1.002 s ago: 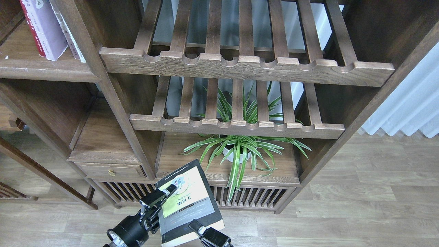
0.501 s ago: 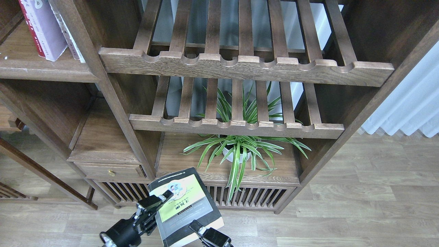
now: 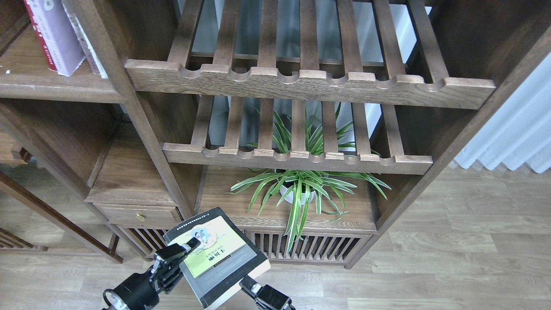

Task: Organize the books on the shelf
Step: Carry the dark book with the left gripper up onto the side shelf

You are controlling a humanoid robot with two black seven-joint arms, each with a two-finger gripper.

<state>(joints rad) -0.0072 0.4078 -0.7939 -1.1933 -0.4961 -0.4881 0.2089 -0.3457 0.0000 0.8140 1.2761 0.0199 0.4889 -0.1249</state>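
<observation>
The thick yellow-green-and-grey book [image 3: 217, 258] with a black border is held low in front of the cabinet, cover up and tilted. My left gripper [image 3: 174, 258] is shut on its left edge, one finger lying on the cover. My right gripper [image 3: 250, 287] sits just under the book's lower right edge; its fingers cannot be told apart. The red book [image 3: 35, 36] and the pale lavender-white book [image 3: 56, 36] stand upright on the solid dark-brown shelf [image 3: 56, 86] at the top left, with another pale book [image 3: 88, 51] beside them against the upright post.
Two slatted racks with notched front rails [image 3: 310, 84] [image 3: 297, 159] fill the cabinet's middle. A potted spider plant [image 3: 301, 189] stands on the board below them. A small drawer [image 3: 137, 214] is lower left. Wooden floor lies to the right, and a white curtain [image 3: 516, 133] hangs far right.
My left gripper has moved left and down with the book, which has swung leftward and turned. My right gripper has stayed in place, and the book has slid off it.
</observation>
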